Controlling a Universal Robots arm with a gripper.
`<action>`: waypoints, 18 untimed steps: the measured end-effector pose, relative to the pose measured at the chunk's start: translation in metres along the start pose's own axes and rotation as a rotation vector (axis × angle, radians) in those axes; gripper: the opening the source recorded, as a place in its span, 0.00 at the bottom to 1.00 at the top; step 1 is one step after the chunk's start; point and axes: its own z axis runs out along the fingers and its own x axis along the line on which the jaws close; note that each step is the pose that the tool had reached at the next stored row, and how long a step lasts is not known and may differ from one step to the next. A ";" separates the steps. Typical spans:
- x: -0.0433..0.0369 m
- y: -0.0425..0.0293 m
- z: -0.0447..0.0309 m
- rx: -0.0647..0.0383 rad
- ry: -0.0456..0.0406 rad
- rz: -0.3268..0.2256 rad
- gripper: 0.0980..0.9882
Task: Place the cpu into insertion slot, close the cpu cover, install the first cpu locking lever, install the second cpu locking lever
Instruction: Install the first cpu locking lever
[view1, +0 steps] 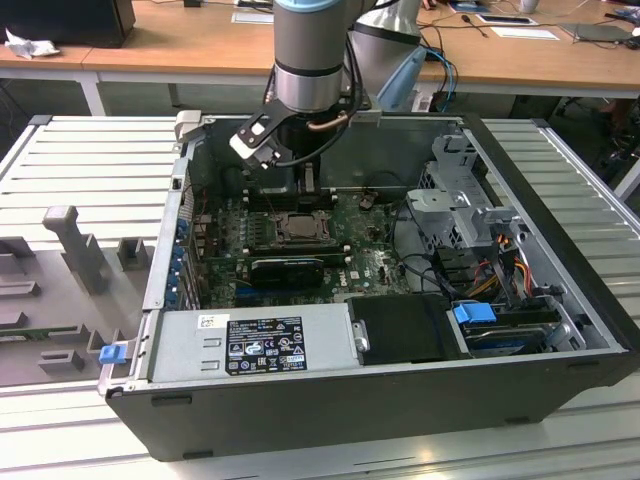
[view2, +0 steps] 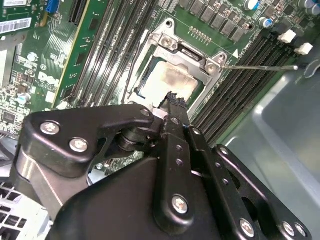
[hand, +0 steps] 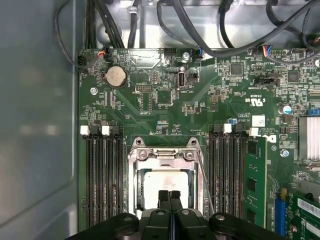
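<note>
The gripper (hand: 169, 193), fingers pressed together and holding nothing, hangs just over the cpu (hand: 165, 181), seated in the insertion slot (view1: 281, 225) at 12 o'clock from the power supply (view1: 250, 345). I judge the closed tips could slip off the thin locking lever (view2: 260, 66) if they were to press it, leaving the cpu cover (hand: 162, 162) unclamped. The cpu's pale face looks smudged.

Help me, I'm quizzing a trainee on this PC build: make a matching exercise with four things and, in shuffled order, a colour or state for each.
Things:
1. cpu
2. gripper
3. coin battery
4. power supply

Colour or state:
a. round, silver
b. grey box with a label
c. black, shut
d. pale square

Pairs: 1-d, 2-c, 3-a, 4-b.
</note>
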 end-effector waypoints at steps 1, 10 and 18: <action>0.0000 0.0001 -0.0020 0.000 0.0000 0.000 0.01; 0.0007 0.0008 -0.0322 0.000 0.0005 -0.015 0.01; 0.0007 0.0008 -0.0305 0.004 0.0047 -0.198 0.01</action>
